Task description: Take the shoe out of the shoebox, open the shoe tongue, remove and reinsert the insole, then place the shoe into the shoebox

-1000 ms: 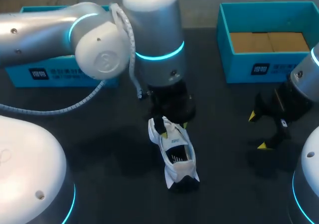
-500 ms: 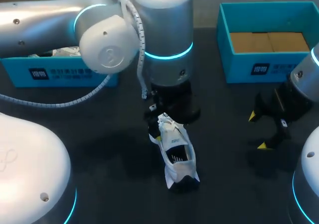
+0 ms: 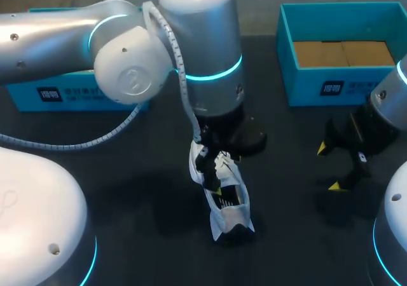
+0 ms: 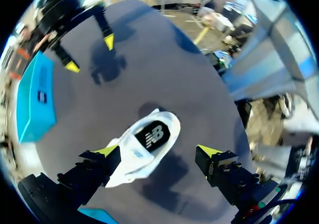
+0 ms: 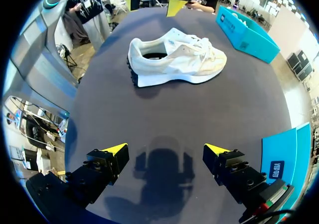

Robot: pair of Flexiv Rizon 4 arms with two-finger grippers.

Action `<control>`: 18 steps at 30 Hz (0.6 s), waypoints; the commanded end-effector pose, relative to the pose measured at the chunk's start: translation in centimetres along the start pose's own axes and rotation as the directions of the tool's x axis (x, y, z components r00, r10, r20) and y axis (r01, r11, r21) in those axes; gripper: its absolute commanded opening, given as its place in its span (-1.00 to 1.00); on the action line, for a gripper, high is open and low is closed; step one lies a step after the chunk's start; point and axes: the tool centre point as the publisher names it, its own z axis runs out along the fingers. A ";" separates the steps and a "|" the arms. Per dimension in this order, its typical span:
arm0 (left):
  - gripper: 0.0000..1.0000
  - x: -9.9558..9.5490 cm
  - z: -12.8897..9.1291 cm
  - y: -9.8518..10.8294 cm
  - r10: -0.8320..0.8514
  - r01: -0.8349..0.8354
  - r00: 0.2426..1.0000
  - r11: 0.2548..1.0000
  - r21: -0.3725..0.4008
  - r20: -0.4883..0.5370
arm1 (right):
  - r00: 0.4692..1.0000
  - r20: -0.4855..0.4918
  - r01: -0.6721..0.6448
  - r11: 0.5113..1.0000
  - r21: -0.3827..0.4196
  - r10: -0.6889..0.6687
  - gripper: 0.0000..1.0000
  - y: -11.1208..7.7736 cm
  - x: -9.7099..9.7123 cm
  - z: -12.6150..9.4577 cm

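Shoe [image 3: 224, 200] out, tongue [image 4: 153, 134] next
Left gripper [image 4: 158, 152] gapes wide over it; looks soft and light, I'd pinch the tongue's tip. Right gripper [image 5: 169, 152] open too.

Left arm [image 3: 197, 38] is showing brushed-silver cylindrical links, a white domed joint cap, glowing cyan rings and a few small dark screws. A white spiral-wrapped cable [image 3: 70, 145] is hanging off it. Right arm [image 3: 391, 95] is showing the same silver and cyan. Left hand [image 4: 158, 151] and right hand [image 5: 166, 148] are showing black bodies with yellow tips.
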 end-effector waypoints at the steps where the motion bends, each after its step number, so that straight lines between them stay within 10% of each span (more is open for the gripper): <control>1: 1.00 0.8 -0.3 -0.1 -0.235 0.241 0.966 0.969 -0.056 0.104 | 1.000 0.001 -0.001 1.000 0.003 0.001 1.00 0.1 0.1 0.1; 18: 1.00 2.9 2.0 -2.8 -0.564 0.565 0.825 0.825 -0.013 0.043 | 1.000 0.001 -0.001 1.000 0.003 0.001 1.00 0.1 0.1 0.1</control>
